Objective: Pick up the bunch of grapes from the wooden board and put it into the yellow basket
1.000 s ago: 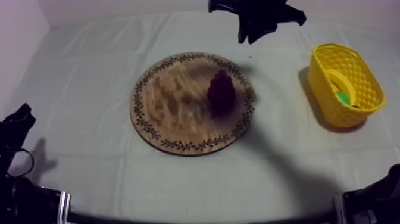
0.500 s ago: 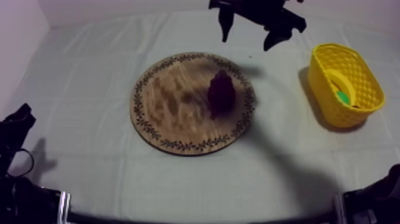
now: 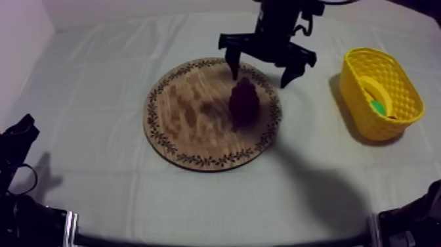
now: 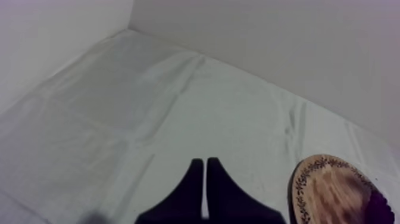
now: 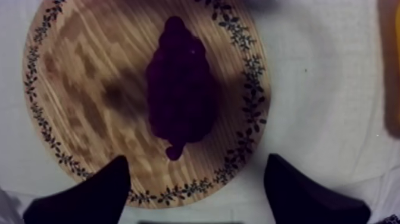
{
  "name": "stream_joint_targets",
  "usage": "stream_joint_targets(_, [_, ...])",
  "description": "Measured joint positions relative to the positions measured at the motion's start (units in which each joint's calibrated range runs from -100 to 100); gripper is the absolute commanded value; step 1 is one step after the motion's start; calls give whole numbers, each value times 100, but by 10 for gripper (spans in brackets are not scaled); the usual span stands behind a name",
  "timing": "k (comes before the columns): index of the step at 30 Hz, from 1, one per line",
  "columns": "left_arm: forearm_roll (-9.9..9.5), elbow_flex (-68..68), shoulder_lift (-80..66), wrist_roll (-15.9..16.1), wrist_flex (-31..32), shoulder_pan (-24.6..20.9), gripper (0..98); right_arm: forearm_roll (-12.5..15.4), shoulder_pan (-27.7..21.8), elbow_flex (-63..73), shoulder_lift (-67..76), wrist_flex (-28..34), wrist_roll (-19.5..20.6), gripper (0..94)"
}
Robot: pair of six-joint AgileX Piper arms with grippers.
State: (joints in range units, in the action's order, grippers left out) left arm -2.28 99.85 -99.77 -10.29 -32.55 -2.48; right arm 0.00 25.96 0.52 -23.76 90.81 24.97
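Your right arm reaches in from the top view's upper right, with the wrist bent so that the right pincer points downward. Its two black fingers stand wide apart with nothing clamped between them. The right wrist view shows the same spread, one fingertip out at each side. Your left arm sits low at the left edge, at rest, with the left pincer just above it. In the left wrist view the left pincer has its fingers pressed together into a narrow wedge, gripping nothing.
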Motion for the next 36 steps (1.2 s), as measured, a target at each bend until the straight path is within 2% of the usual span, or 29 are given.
stream_joint_targets(13, [0, 0, 0, 0, 0, 0, 0, 74, -21, 324, -1124, -264, -24, 644])
stream_joint_targets(24, [0, 0, 0, 0, 0, 0, 0, 154, -30, 813, -1778, -351, -96, 586])
stream_joint_targets(36, [0, 0, 0, 0, 0, 0, 0, 242, -44, 1064, -2162, -571, -204, 426])
